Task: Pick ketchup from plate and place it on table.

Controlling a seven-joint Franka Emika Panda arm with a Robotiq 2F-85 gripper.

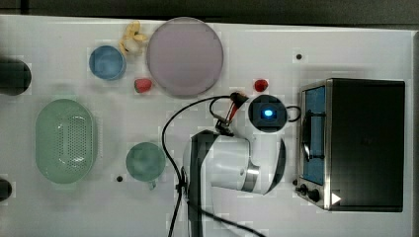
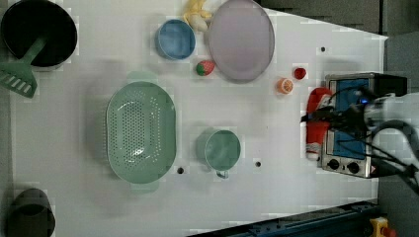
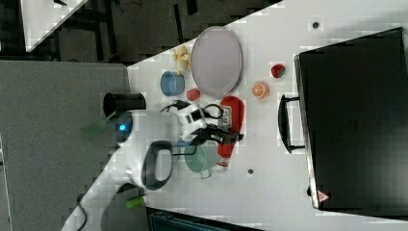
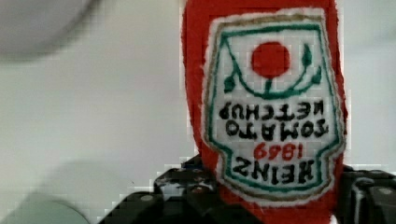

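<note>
The ketchup (image 4: 273,107), a red soft bottle with a white Heinz label, stands between my gripper's (image 4: 275,198) black fingers (image 4: 187,189), which press on both its sides. In the left view the ketchup (image 2: 316,123) lies lengthwise beside the oven, whitish cap toward the left view's bottom, with the gripper (image 2: 320,116) across its middle. The right view shows the ketchup (image 3: 232,115) below the plate (image 3: 216,60), off it, over the table (image 3: 269,144). It does not touch the tabletop. The pale pinkish-grey plate (image 1: 185,56) has nothing on it. The arm hides most of the bottle in the top view.
A toaster oven (image 1: 360,143) stands close beside the bottle. An orange slice (image 2: 285,86) and a small red lump (image 2: 299,73) lie between plate and oven. A green cup (image 1: 145,161), green colander (image 1: 65,140), blue bowl (image 1: 106,62) and strawberry (image 1: 143,85) sit further off.
</note>
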